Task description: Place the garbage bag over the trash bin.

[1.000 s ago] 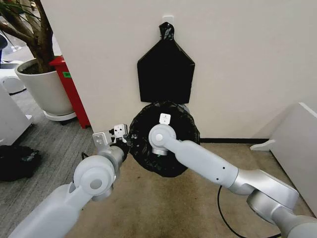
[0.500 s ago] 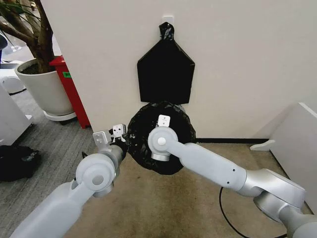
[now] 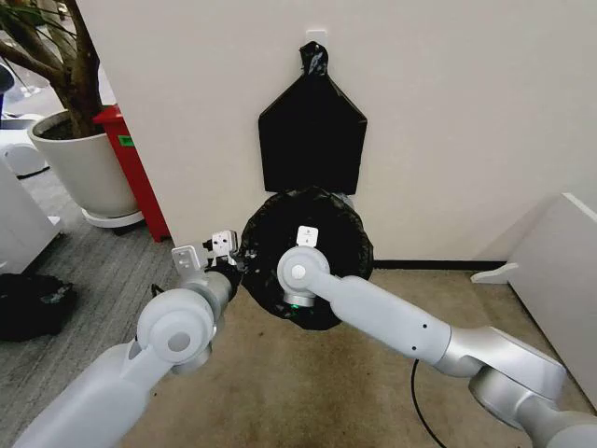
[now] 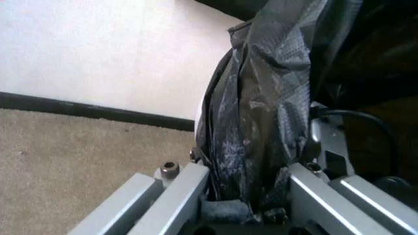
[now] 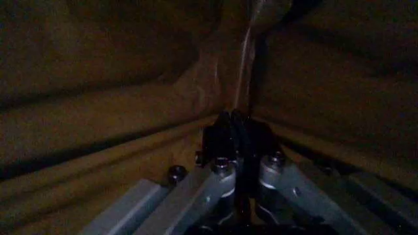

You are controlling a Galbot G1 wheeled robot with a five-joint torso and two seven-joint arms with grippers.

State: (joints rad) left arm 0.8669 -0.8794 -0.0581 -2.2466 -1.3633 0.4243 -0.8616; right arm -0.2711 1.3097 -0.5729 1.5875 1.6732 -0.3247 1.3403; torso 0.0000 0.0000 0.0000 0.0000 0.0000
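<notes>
The wall (image 3: 448,112) backs the scene, with carpet (image 3: 280,392) in front of it. A plant pot (image 3: 84,168) and a red cabinet (image 3: 135,173) stand at the left. A flat black bundle (image 3: 312,135) hangs on the wall, knotted at its top.

Directly below the bundle, against the wall, the garbage bag (image 3: 340,233) is spread over the bin; the bin's white wall shows as a sliver behind the film in the left wrist view (image 4: 198,110).

The right arm (image 3: 410,327) reaches from the lower right over the bag mouth. The right gripper (image 5: 238,122) is inside the dark bag, its fingers pressed together on a thin fold of film.

The left gripper (image 4: 245,208) is at the bag's left edge, its fingers clamping a bunched strip of the bag.
</notes>
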